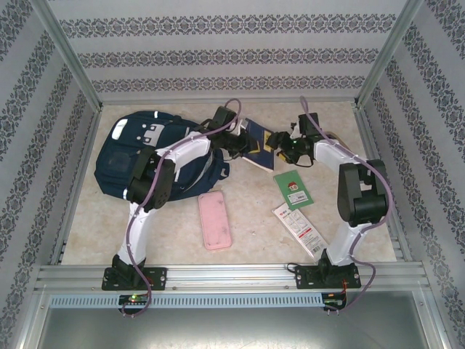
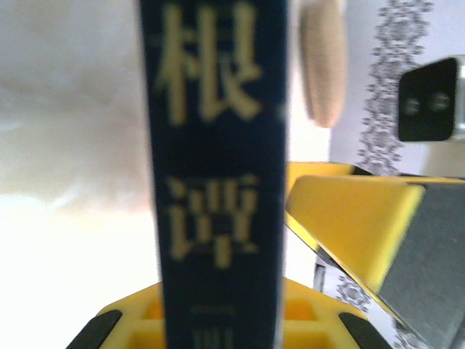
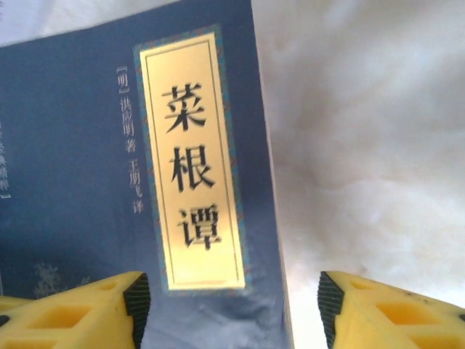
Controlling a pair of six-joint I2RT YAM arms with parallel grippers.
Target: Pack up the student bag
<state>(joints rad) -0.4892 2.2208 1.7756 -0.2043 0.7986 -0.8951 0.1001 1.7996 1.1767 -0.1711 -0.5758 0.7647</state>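
While left tool [image 2: 218, 323] grips the blue book [image 3: 87, 182], right tool [image 3: 232, 298] gapes open; pink case [image 1: 215, 220] nearby.

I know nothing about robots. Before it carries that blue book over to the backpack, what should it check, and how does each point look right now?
1. The left gripper is closed on the blue book at its spine: ok.
2. The right gripper is open: ok.
3. The right gripper is clear of the book: not ok, its fingers sit right at the cover.
4. The student bag has its mouth open: cannot tell, the left arm crosses it.
5. The pink case and green card are out of the way: ok.
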